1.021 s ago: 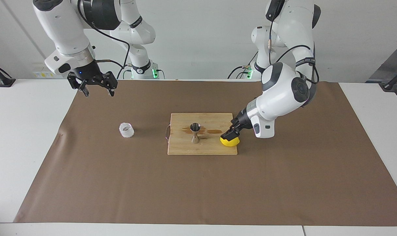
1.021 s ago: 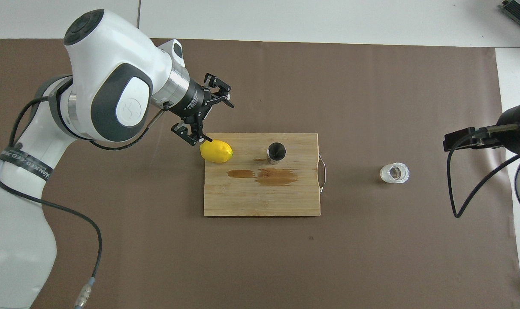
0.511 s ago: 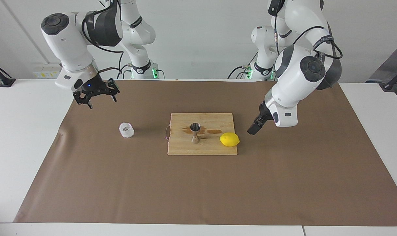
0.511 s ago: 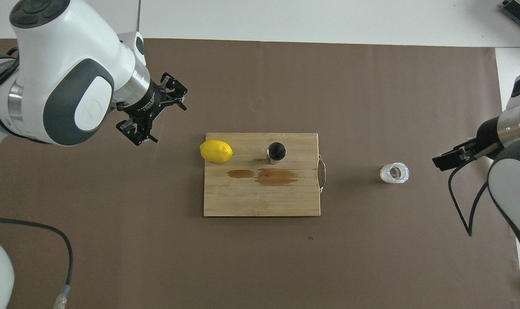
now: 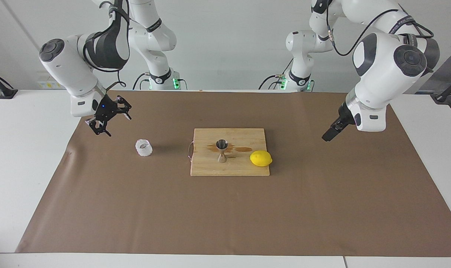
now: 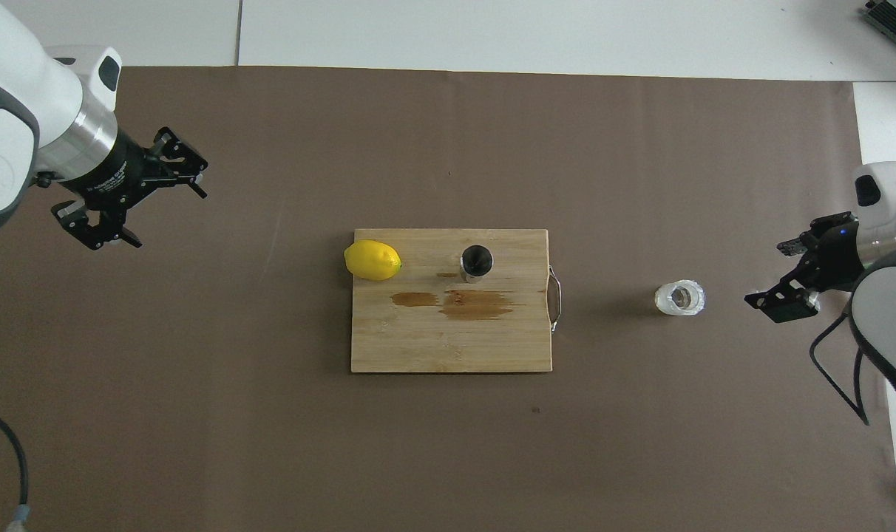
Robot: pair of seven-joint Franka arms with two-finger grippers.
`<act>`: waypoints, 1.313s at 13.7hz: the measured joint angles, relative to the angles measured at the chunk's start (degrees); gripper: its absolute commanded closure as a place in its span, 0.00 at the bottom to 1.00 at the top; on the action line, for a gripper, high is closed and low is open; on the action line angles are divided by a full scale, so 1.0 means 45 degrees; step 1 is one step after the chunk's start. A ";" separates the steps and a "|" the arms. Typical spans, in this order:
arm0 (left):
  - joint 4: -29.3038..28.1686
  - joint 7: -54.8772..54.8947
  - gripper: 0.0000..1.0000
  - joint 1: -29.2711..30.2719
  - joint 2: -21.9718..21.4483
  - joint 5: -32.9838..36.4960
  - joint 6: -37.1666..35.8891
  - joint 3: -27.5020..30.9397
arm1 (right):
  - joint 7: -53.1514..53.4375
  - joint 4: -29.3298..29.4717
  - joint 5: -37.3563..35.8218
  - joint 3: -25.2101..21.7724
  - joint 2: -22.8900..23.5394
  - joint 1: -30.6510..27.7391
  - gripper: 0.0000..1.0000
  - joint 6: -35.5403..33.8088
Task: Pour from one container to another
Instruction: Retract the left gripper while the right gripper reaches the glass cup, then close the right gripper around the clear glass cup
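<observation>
The right gripper point(image 5: 107, 121) is seen with its fingers spread and empty, hanging over the brown paper mat point(image 5: 225, 216) toward the right arm's end of the surface, near the small translucent whitish cup with a frosty, textured wall point(image 5: 143, 147). That cup stands upright on the mat, well apart from the handled edge of the pale wooden cutting board point(image 5: 210, 169). It is judged to be light, thin-walled and easily crushed or tipped, so a gentle hold across its sides, below the rim, is advised. The shiny steel hourglass-shaped jigger point(image 5: 221, 150) stands upright near the board's middle, beside a brown wet stain; a yellow lemon point(image 5: 261, 158) lies at the board's edge toward the left arm's end. The left gripper point(image 6: 129, 188) is moving away from the board, spread and empty over the mat. What the cup contains cannot be made out.
</observation>
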 measured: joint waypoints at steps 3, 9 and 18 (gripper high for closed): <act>-0.0002 0.1517 0.00 0.0553 -0.0155 0.0419 -0.0128 0.0000 | -0.3496 -0.1114 0.1044 -0.0011 0.0153 -0.0527 0.00 0.1026; -0.0048 0.5795 0.00 0.1292 -0.0185 0.0449 -0.0744 0.0052 | -0.9256 -0.2283 0.3572 -0.0012 0.0966 -0.0928 0.00 0.2306; -0.2612 1.0097 0.00 0.2062 -0.2133 0.0463 0.1866 0.0049 | -1.2116 -0.2565 0.6334 -0.0013 0.2165 -0.1381 0.00 0.2302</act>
